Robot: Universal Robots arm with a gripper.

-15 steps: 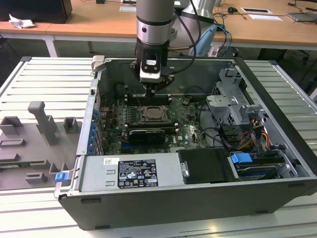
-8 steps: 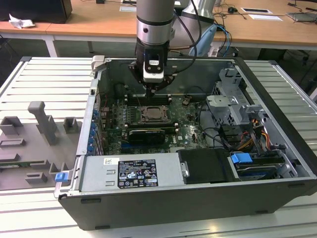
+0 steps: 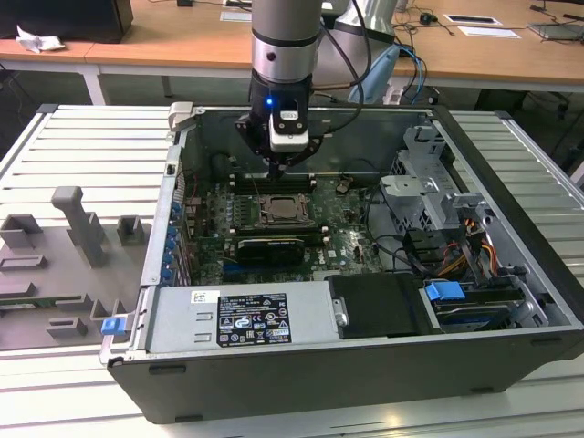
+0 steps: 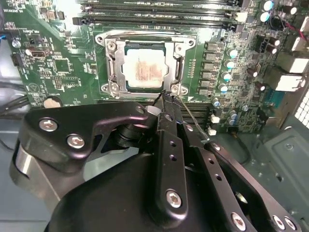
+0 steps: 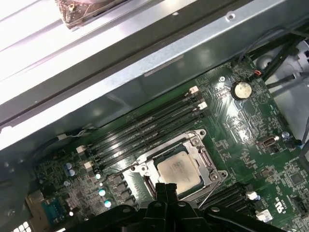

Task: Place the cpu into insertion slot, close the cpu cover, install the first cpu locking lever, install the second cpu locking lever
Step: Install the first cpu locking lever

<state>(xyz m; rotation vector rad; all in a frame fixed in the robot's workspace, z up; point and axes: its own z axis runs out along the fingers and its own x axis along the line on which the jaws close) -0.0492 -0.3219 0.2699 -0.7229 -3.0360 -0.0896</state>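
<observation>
Your gripper (image 4: 166,96) hangs low inside the open computer case (image 3: 383,360), right at the edge of the socket (image 4: 145,35) on the green board (image 5: 241,121). Its fingers (image 5: 161,189) are pressed together at the tips; they do not pinch the thin wire lever (image 4: 190,118) just beside them. The chip (image 4: 143,72) lies flat in the socket, and the metal cover (image 4: 179,60) lies down around it, the chip's pale top showing through its window.

Robotics lab or workshop: an open computer case (image 3: 365,376) on a ribbed metal bench (image 3: 82,137), grey jigs (image 3: 75,212) beside it, wooden desks (image 3: 182,38) with cables (image 3: 425,17) behind.
</observation>
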